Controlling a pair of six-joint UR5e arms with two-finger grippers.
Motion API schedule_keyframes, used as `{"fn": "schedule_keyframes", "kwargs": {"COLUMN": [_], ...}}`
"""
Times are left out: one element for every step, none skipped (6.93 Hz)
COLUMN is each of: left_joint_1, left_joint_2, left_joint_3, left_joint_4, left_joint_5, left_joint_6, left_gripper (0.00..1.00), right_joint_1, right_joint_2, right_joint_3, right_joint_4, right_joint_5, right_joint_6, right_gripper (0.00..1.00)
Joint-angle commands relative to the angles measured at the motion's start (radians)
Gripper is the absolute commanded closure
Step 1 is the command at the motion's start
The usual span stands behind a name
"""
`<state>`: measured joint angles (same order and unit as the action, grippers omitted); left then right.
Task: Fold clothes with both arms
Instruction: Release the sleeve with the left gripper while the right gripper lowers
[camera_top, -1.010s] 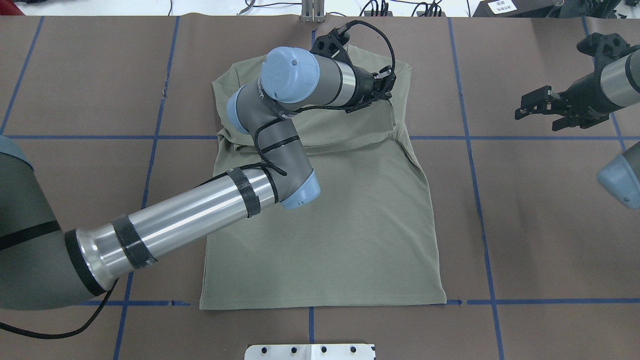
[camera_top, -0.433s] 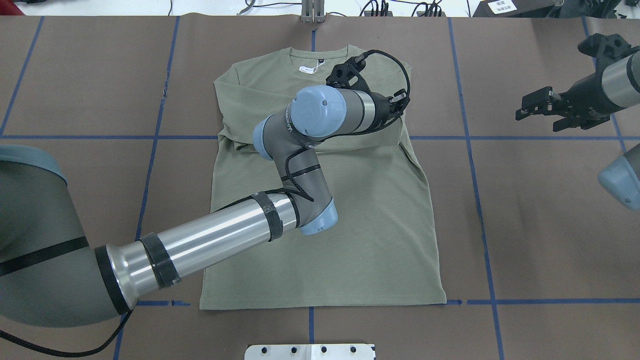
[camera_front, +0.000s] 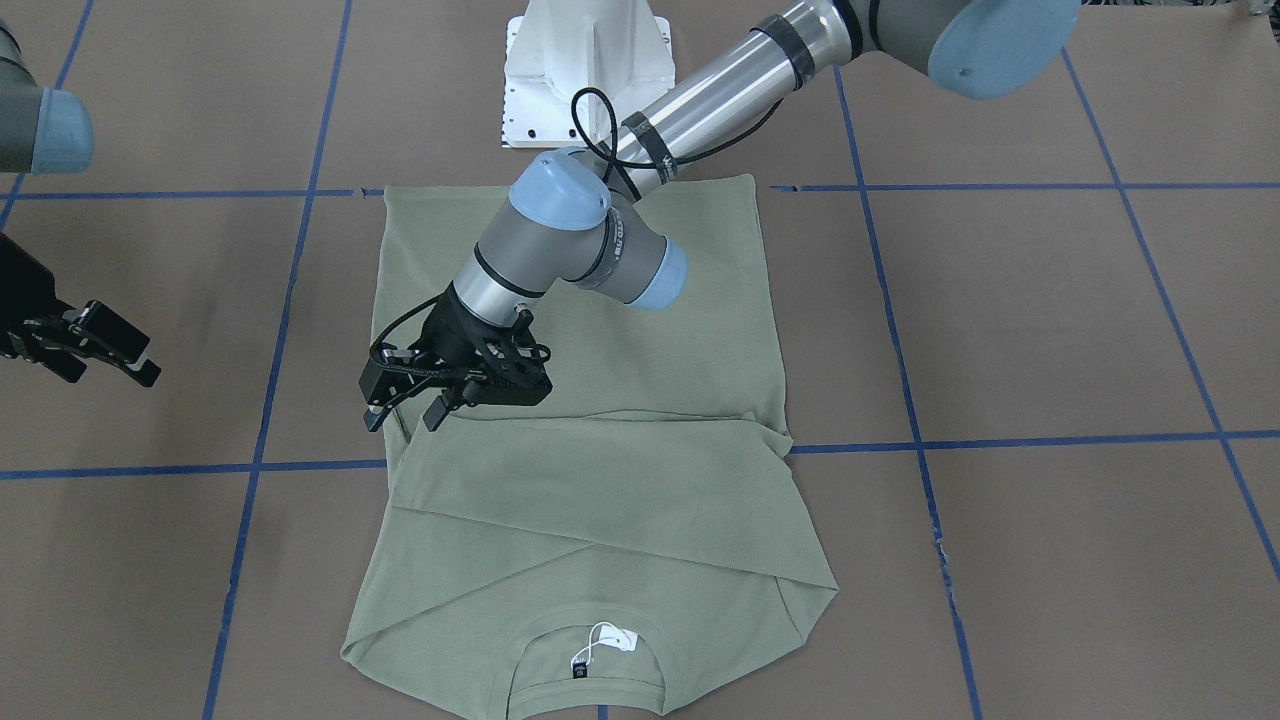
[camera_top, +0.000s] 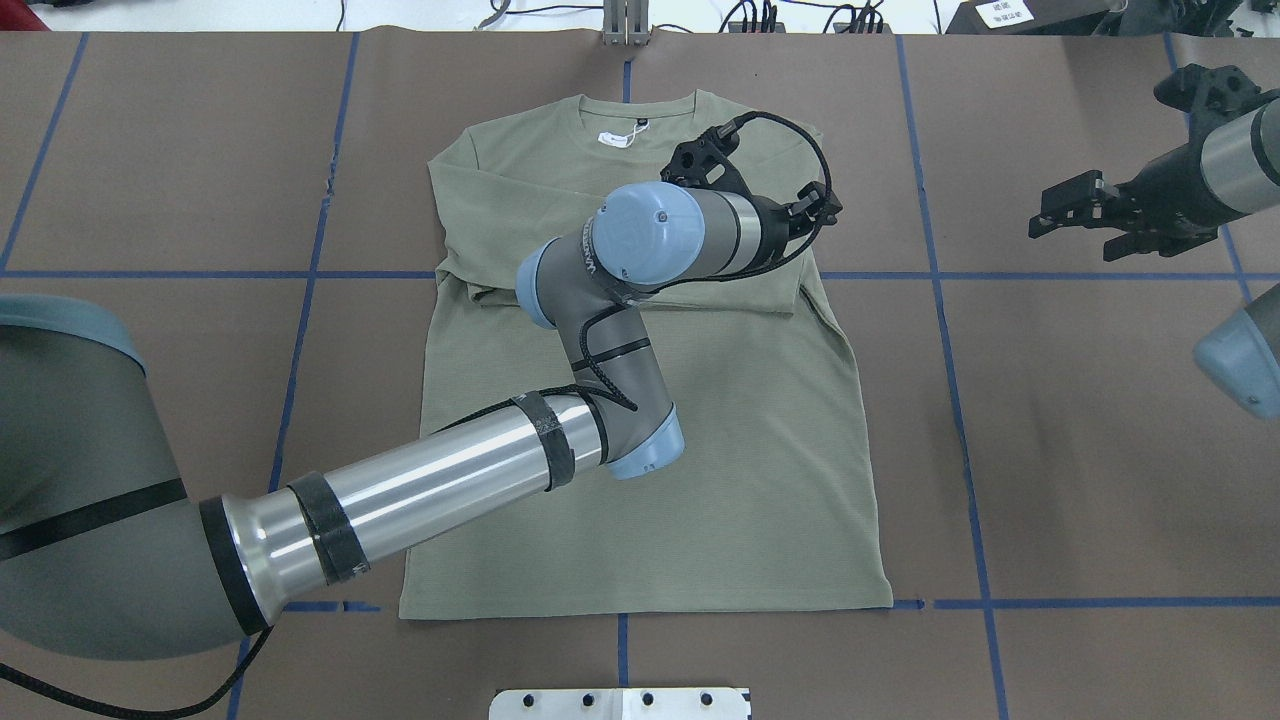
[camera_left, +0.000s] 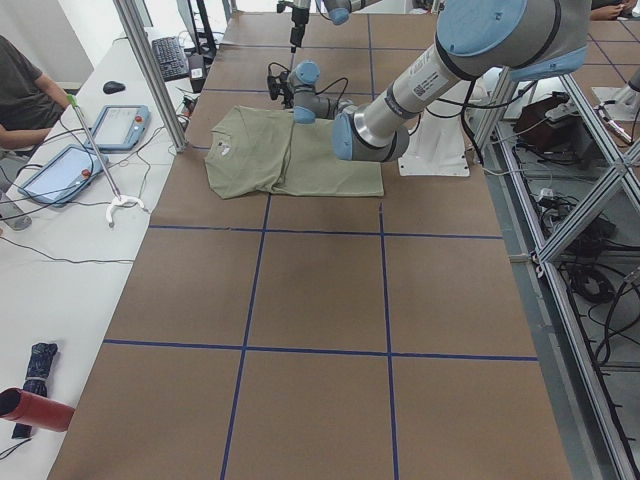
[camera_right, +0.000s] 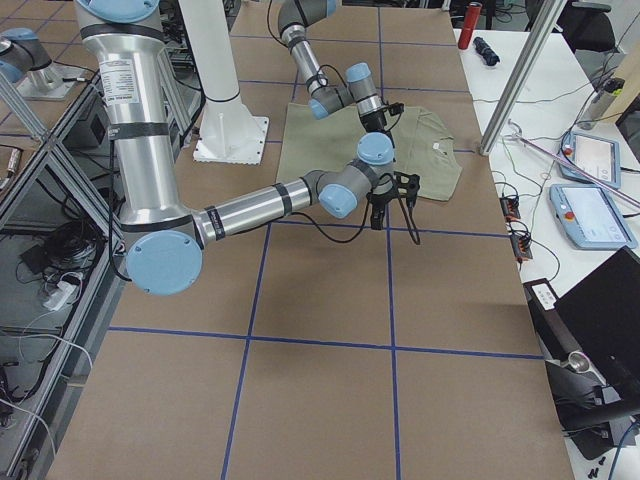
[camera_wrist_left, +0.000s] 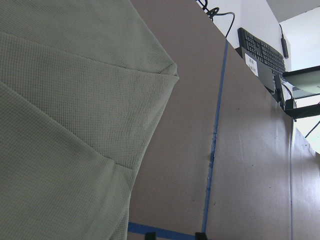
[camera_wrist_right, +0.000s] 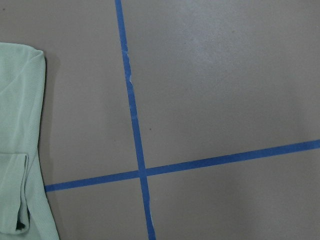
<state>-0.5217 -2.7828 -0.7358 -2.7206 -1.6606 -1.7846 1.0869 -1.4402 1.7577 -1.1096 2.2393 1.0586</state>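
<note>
Overhead exterior: brown paper-covered table (camera_top: 1100, 450), blue tape lines (camera_top: 150, 273), green shirt (camera_top: 760, 450).

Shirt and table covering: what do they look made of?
The shirt: soft matte knit fabric, probably cotton-like; the left wrist view shows a fine waffle texture and limp folds. The table covering: matte brown paper or thin card, going by its flat, dull surface; which one is unclear.

Bright even light, soft shadows.
</note>
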Motion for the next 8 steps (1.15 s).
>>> {"fn": "schedule_keyframes", "kwargs": {"left_joint_1": [-0.044, -0.047, -0.047, -0.047, -0.049, -0.043, -0.041, -0.046], "left_joint_2": [0.093, 0.247, 0.370, 0.494, 0.619, 0.679, 0.701, 0.704], "left_joint_3": [-0.142, -0.382, -0.568, -0.728, -0.872, -0.964, -0.984, -0.999], "left_joint_4": [0.045, 0.152, 0.251, 0.310, 0.346, 0.416, 0.420, 0.418], "left_joint_5": [-0.115, -0.157, -0.188, -0.194, -0.255, -0.260, -0.258, -0.254], "left_joint_6": [0.002, 0.019, 0.052, 0.088, 0.124, 0.128, 0.142, 0.142], "left_gripper": [0.23, 0.25, 0.25, 0.26, 0.26, 0.28, 0.27, 0.27], "right_joint_1": [-0.034, -0.118, -0.207, -0.252, -0.328, -0.451, -0.607, -0.766], "right_joint_2": [0.015, 0.033, 0.031, 0.017, -0.018, -0.054, -0.098, -0.115], "right_joint_3": [0.012, 0.040, 0.083, 0.130, 0.190, 0.266, 0.308, 0.360], "right_joint_4": [0.001, -0.001, -0.009, -0.010, -0.010, -0.012, -0.012, -0.022], "right_joint_5": [-0.038, -0.172, -0.275, -0.282, -0.303, -0.422, -0.563, -0.748], "right_joint_6": [0.059, 0.145, 0.241, 0.344, 0.471, 0.580, 0.718, 0.848], "right_gripper": [0.00, 0.00, 0.00, 0.00, 0.00, 0.00, 0.00, 0.00]}}
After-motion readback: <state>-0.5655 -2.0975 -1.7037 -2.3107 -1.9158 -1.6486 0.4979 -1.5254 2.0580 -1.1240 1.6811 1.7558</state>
